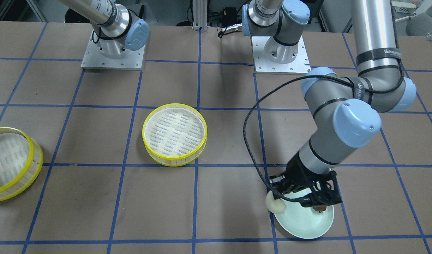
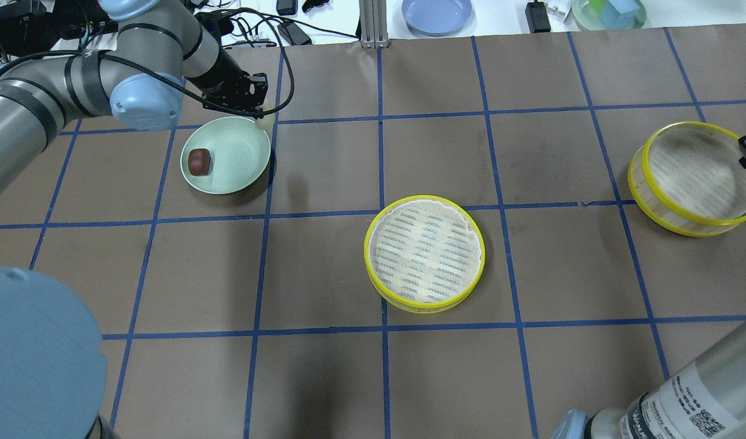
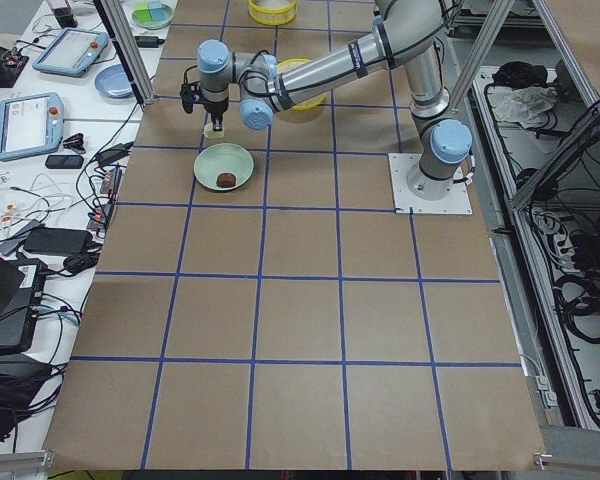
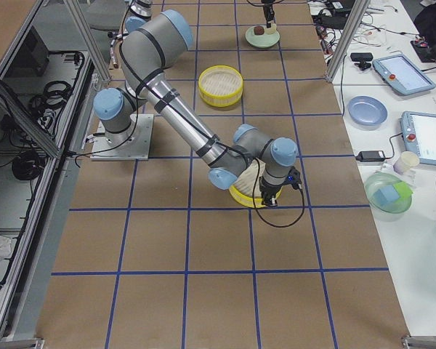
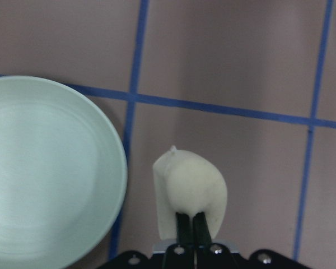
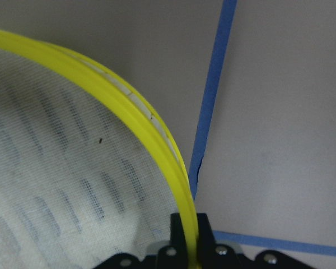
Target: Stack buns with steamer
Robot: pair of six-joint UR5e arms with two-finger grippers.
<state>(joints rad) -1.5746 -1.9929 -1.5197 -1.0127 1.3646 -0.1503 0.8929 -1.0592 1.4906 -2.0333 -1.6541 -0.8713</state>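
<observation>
My left gripper [image 2: 258, 111] is shut on the pale cream bun [image 2: 264, 122] and holds it just past the far rim of the pale green plate [image 2: 239, 152]. The left wrist view shows the cream bun [image 5: 193, 188] between the closed fingers, with the plate [image 5: 50, 168] to its left. The dark reddish-brown bun [image 2: 199, 162] lies in the plate. One yellow-rimmed steamer tray [image 2: 425, 253] stands at the table's middle. My right gripper [image 6: 190, 227] is shut on the rim of a second steamer tray [image 2: 693, 180] at the right.
A blue plate [image 2: 437, 12], a bowl of coloured blocks [image 2: 611, 12] and cables lie beyond the table's far edge. The two arm bases [image 1: 112, 53] [image 1: 281, 53] stand at the robot's side. Blue tape lines grid the brown tabletop.
</observation>
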